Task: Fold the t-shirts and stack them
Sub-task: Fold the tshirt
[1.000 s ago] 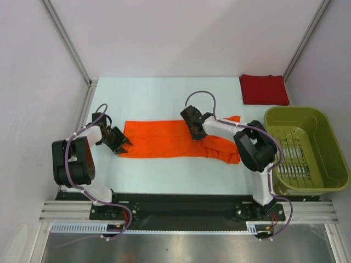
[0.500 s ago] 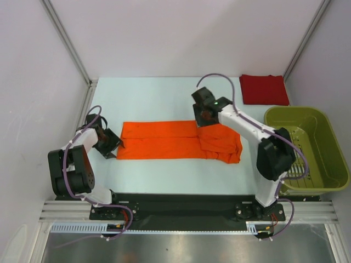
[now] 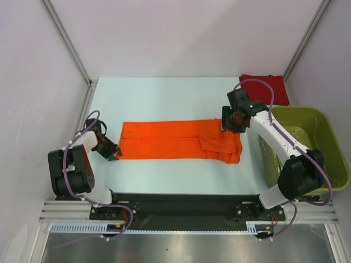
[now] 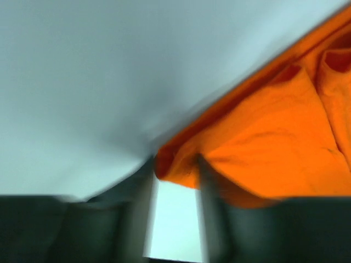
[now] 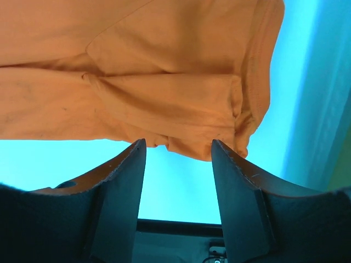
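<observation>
Dark red t-shirt (image 3: 274, 92) lies folded at the worktop's (image 3: 164, 101) far right corner; orange t-shirt (image 3: 178, 140), mid-worktop, is only a long strip. Left end effector (image 4: 175, 160) and right end effector (image 5: 178, 143) gape unclenched at its ends; cross-folds and stacking remain

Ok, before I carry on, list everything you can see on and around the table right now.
orange t-shirt: 1, bright orange, folded into a long strip across the middle of the table.
red t-shirt: 1, dark red, folded, far right corner.
basket: 1, olive green, right edge.
table: 1, pale, under everything.
left gripper: 1, black, open, at the orange t-shirt's left end.
right gripper: 1, black, open, over its right end.
</observation>
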You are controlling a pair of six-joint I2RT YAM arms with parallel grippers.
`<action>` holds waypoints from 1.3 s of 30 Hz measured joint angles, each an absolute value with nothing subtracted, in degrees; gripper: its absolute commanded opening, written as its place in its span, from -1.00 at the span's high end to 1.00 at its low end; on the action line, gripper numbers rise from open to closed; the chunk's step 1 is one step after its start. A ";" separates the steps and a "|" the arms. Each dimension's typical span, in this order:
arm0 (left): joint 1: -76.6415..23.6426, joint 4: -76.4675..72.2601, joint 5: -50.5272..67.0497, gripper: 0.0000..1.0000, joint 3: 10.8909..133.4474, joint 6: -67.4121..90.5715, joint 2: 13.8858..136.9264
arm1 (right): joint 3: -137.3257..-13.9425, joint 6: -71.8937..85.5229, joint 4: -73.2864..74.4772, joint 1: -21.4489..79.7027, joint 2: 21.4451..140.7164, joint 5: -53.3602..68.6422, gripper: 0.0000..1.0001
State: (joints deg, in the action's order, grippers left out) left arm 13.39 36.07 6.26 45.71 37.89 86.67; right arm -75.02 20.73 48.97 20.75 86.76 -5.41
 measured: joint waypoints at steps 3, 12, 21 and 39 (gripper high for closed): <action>14.85 34.89 8.10 0.99 46.11 38.92 88.68 | -75.00 20.73 49.43 20.58 86.13 -4.47 -0.14; 20.12 37.32 10.85 0.99 50.72 36.80 93.14 | -73.54 19.70 50.04 18.87 87.22 0.91 0.18; 22.65 35.66 8.67 0.99 51.20 34.59 92.95 | -62.46 19.53 53.34 18.72 92.25 5.02 0.14; 23.55 34.81 7.77 0.99 51.22 33.85 92.86 | -59.59 20.53 48.90 20.62 95.92 6.37 0.41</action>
State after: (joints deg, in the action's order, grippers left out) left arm 23.55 34.81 7.77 51.22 33.85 92.86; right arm -59.59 20.53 48.90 20.62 95.92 6.37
